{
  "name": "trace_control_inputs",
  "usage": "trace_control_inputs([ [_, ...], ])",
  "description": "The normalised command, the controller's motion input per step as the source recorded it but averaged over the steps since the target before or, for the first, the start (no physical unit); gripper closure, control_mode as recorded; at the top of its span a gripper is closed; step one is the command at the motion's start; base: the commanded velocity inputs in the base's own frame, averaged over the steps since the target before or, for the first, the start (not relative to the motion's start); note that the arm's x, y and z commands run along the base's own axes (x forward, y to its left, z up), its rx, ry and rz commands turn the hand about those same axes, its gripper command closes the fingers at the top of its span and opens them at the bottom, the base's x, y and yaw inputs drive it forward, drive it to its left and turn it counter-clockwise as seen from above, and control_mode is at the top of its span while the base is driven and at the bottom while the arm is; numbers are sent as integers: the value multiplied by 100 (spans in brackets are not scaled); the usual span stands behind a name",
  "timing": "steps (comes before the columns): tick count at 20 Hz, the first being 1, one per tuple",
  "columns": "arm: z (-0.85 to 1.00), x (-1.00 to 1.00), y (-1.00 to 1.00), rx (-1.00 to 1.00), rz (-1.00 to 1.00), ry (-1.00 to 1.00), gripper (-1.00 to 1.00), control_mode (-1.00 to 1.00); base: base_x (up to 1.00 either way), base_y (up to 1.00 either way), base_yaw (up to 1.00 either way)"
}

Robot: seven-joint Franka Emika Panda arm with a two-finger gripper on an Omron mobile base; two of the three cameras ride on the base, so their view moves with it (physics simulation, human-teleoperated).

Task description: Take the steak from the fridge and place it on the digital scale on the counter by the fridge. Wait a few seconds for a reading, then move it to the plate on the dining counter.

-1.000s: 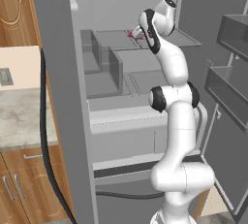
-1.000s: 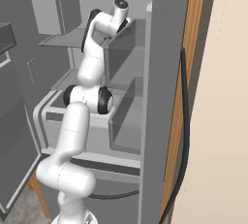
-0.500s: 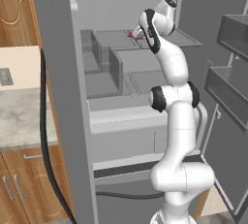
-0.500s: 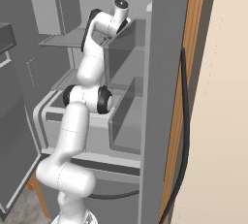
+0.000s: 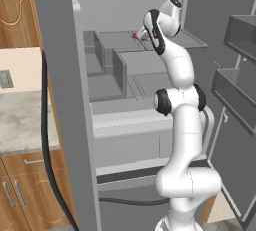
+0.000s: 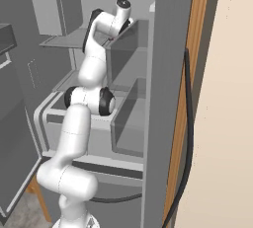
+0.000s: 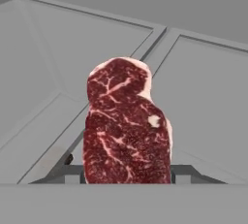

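Observation:
The steak (image 7: 127, 131), a slab of dark red marbled meat, lies on an upper shelf (image 5: 120, 42) inside the open fridge (image 5: 60, 100). In the left base view the steak (image 5: 135, 36) is a small red patch just beyond the hand, and in the right base view the steak (image 6: 111, 38) is a red speck under the hand. My gripper (image 7: 127, 174) reaches onto that shelf, and its two dark fingertips (image 7: 72, 174) press against the steak's near end from both sides. The gripper (image 5: 141, 35) sits at the end of the raised, bent arm.
Boxy grey drawers (image 5: 112, 72) sit below the shelf. The open fridge door with its bins (image 5: 235, 90) stands to the right of the arm. The marbled counter (image 5: 20, 120) over wooden cabinets lies left of the fridge. A black cable (image 5: 47, 140) hangs along the fridge's side.
The fingers have closed inward onto the steak. The arm and the base have stayed where they were.

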Motion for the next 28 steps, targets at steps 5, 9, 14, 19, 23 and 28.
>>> trace_control_inputs([
  [5,2,-41,0,0,0,-1,100,-100,0,0,0],
  [9,14,-76,0,1,0,-7,100,-100,0,0,0],
  [14,-1,-100,0,7,0,-18,100,-100,0,0,0],
  [19,-34,-100,-5,12,0,-25,100,-100,0,0,0],
  [23,-24,-100,-6,14,0,-30,100,-100,0,0,0],
  [28,-23,-100,0,12,0,-32,100,-100,0,0,0],
])
